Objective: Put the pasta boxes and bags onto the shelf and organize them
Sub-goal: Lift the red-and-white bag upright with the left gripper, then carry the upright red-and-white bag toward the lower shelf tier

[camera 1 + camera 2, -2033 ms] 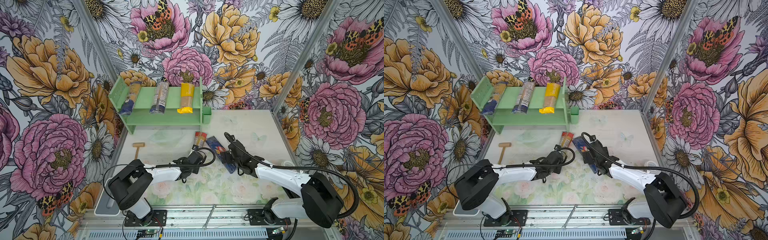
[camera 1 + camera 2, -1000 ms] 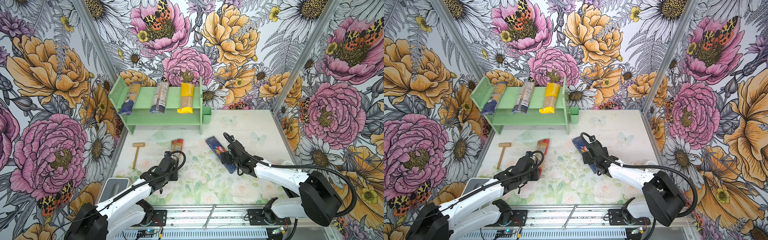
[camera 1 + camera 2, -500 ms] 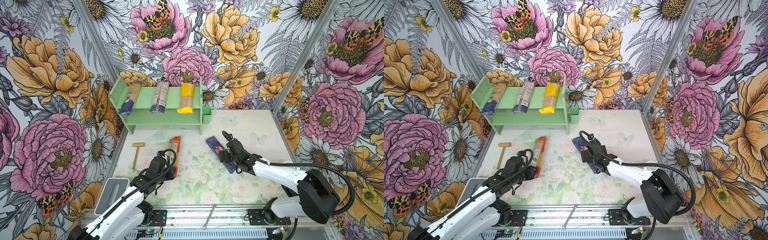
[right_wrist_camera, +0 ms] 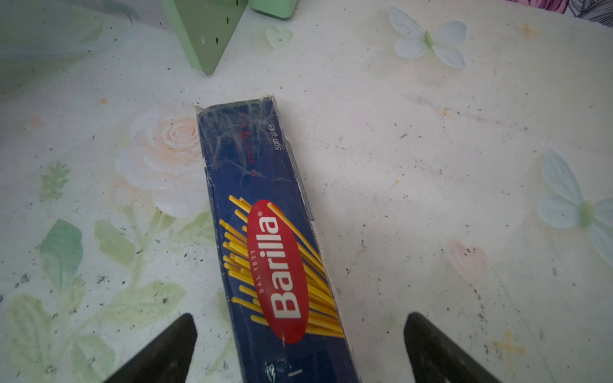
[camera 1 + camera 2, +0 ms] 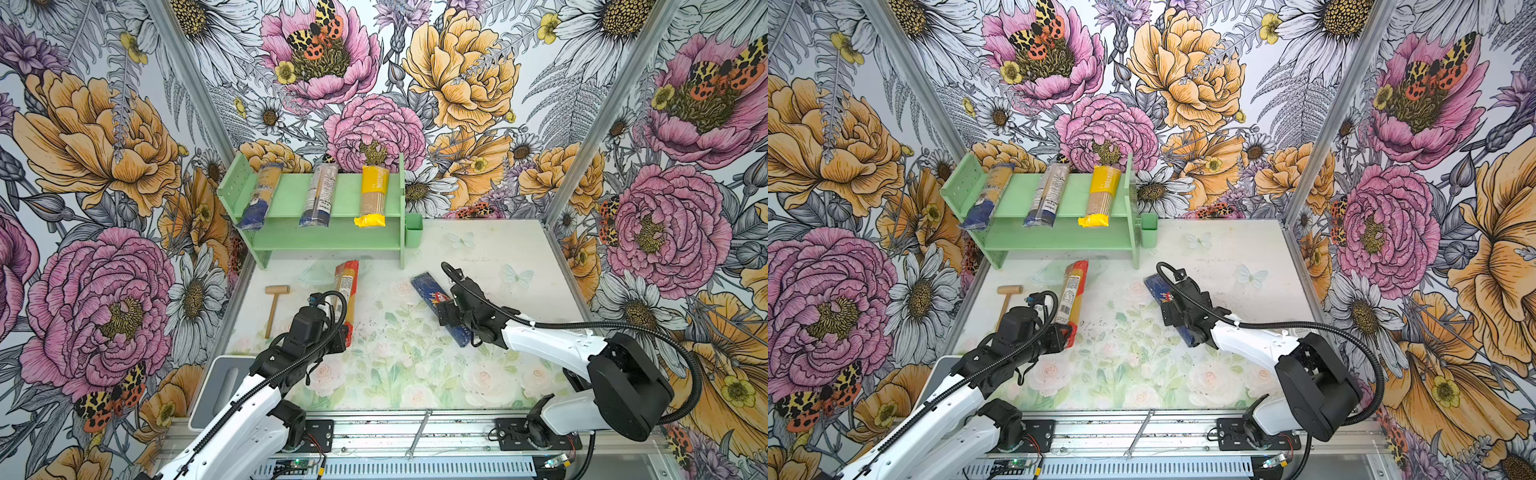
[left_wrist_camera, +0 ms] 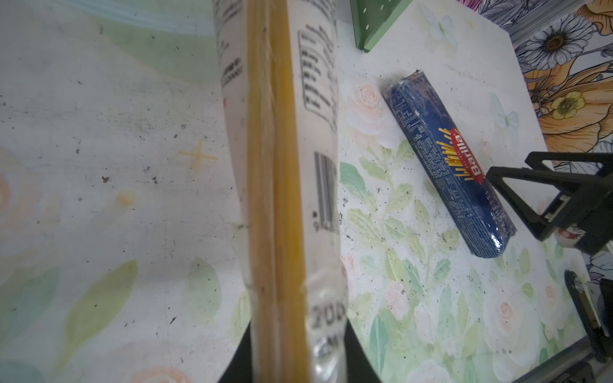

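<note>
Clamping the red-ended bag [image 5: 347,291] by the end farthest from the shelf [image 5: 332,240], left gripper [image 5: 340,332] is aiming its length shelfward; right gripper [image 4: 300,318] is straddling the Barilla box [image 4: 252,159], jaws wide.

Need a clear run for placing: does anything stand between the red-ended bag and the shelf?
Nothing visible does. The red-ended bag, held by the left gripper, points at the shelf; the mallet lies aside.

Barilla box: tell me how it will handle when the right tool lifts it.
The Barilla box probably stays stiff: its edges look straight. Flat faces should stop it rolling. Its glossy, crinkled wrap may slip in the open right tool, which straddles it about mid-length.
</note>
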### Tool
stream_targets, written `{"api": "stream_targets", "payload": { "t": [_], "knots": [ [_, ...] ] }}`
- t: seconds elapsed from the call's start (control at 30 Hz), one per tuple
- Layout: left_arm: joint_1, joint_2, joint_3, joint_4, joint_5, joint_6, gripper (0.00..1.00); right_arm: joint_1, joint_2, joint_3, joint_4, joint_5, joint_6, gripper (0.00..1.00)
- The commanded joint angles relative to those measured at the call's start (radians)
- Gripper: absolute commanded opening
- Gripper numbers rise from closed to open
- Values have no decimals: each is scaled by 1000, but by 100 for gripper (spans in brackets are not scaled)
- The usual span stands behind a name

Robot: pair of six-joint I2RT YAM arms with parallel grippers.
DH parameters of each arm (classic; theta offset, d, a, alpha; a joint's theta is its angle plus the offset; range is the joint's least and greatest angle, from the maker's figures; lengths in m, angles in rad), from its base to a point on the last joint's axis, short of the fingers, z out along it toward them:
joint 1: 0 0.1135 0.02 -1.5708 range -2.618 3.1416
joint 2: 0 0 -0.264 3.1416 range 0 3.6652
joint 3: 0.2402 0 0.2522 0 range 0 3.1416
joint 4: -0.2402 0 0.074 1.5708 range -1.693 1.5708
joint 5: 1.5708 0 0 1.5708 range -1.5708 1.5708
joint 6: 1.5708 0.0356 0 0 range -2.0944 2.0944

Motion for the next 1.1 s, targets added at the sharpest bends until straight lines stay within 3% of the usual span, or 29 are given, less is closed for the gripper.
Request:
{"api": "stream_targets", "payload": {
  "t": [0.0, 0.63, 0.9, 1.07],
  "knots": [
    [10, -36, 85, 142, -28, 47, 0, -10, 12, 36, 6, -3, -17, 100],
    [57, -52, 184, 66, -18, 126, 0, -13, 33, 62, 7, -11, -32, 99],
    [125, -1, 229, 64, -16, 193, 0, -13, 32, 59, 8, -15, -31, 100],
    [194, 40, 243, 109, 40, 213, 0, -14, 29, 61, 8, -17, -32, 100]
  ]
}}
